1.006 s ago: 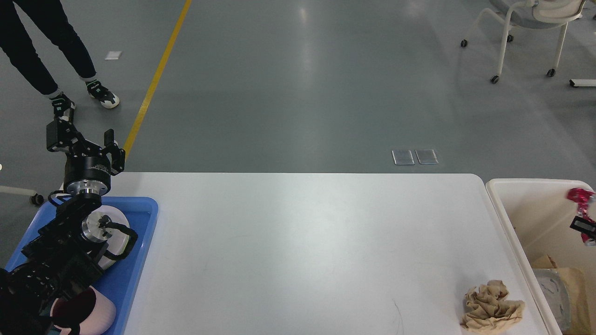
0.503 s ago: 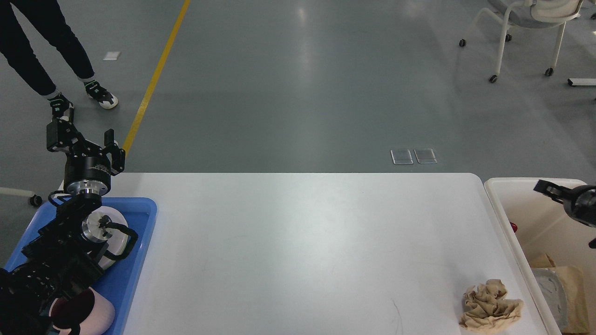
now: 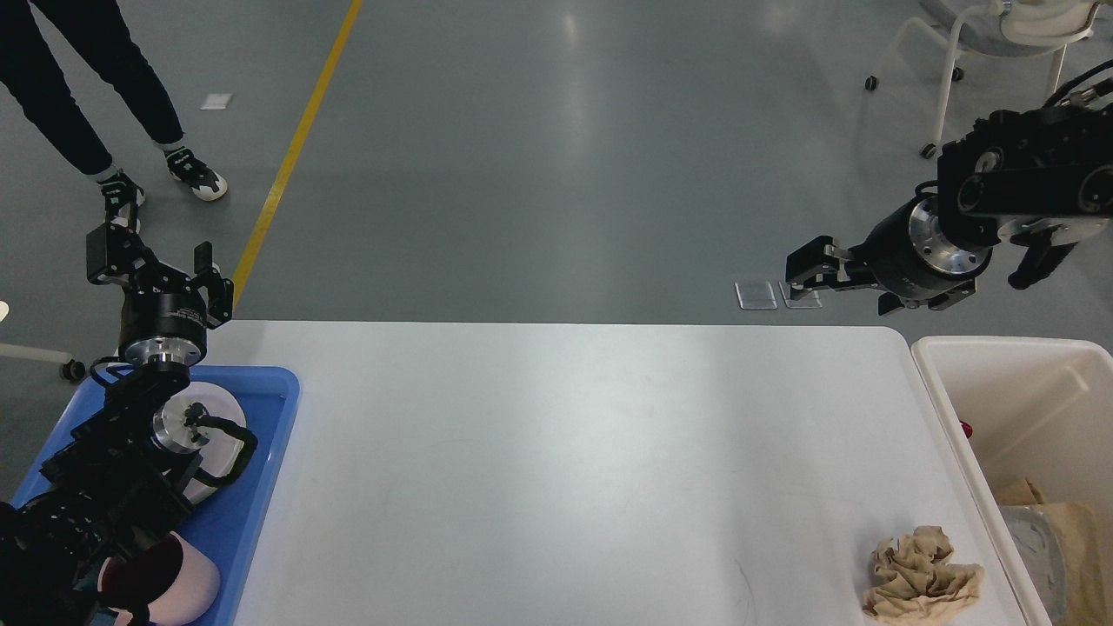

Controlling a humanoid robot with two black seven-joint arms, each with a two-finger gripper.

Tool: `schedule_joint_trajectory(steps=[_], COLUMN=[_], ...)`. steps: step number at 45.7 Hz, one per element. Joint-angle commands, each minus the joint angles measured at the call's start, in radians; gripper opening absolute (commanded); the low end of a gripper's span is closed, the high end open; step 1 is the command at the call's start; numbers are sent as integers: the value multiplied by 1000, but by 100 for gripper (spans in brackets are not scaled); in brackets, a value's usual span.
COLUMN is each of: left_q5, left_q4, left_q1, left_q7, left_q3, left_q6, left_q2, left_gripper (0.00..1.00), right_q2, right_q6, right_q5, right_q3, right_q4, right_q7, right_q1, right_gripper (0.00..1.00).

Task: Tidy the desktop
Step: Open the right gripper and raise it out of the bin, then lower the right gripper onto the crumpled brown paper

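Observation:
The desktop (image 3: pixel 556 452) is a large white tabletop with rounded corners. A crumpled beige wad (image 3: pixel 922 578) lies on it near the front right corner. My left gripper (image 3: pixel 156 261) stands open and empty above the far left corner, over the blue tray (image 3: pixel 265 487). My right gripper (image 3: pixel 835 283) hovers beyond the far right corner, pointing left. Its fingers look spread with nothing between them. A cream-white bin (image 3: pixel 1000 365) stands against the table's right edge.
The blue tray holds a white round dish (image 3: pixel 213 426) and a pink cup (image 3: pixel 165 582), partly hidden by my left arm. The bin holds brown paper (image 3: pixel 1056 530) and a small red thing (image 3: pixel 963 427). A person's legs (image 3: pixel 104 104) are at the far left, a wheeled chair (image 3: pixel 1000 35) at the far right.
My right arm rose out of the bin and swung up and left. The red thing it held a second ago is no longer in its fingers. The left arm stayed still.

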Motion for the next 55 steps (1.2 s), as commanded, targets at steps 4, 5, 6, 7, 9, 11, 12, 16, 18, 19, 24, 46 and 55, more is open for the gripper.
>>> schedule_joint_trajectory(steps=[4, 5, 6, 7, 9, 11, 12, 16, 18, 19, 24, 46, 55], left_q5=[0, 0, 0, 0, 0, 0, 0, 0, 0, 0, 0, 0, 0], left_q4=[0, 0, 0, 0, 0, 0, 0, 0, 0, 0, 0, 0, 0], left_q1=[0, 0, 0, 0, 0, 0, 0, 0, 0, 0, 0, 0, 0], left_q7=[0, 0, 0, -1, 0, 0, 0, 0, 0, 0, 0, 0, -1], left_q3=[0, 0, 0, 0, 0, 0, 0, 0, 0, 0, 0, 0, 0], left_q6=[0, 0, 0, 0, 0, 0, 0, 0, 0, 0, 0, 0, 0], left_q2=[0, 0, -1, 0, 0, 0, 0, 0, 0, -1, 0, 0, 0], left_gripper=[97, 97, 97, 97, 97, 97, 97, 97, 97, 97, 97, 97, 97], right_q2=[-3, -6, -8, -8, -11, -14, -14, -17, -31, -44, -106, -218, -238], right_q6=[334, 359, 380, 400, 426, 432, 432, 431, 428, 428, 406, 129, -8], right_q5=[15, 21, 31, 42, 68, 90, 96, 101, 101, 101, 99, 133, 226], right_q3=[-7, -10, -17, -24, -49, -76, -89, -118, -129, -130, -127, -1, 36], right_q4=[93, 107, 121, 134, 154, 168, 174, 179, 176, 173, 144, -68, -76], right_q7=[0, 1, 1, 3, 5, 5, 5, 3, 1, 1, 0, 1, 0], right_q1=[160, 186, 211, 235, 286, 320, 326, 323, 297, 276, 112, -588, -695], right_gripper=[100, 100, 100, 100, 100, 100, 100, 100, 100, 100, 100, 100, 100])
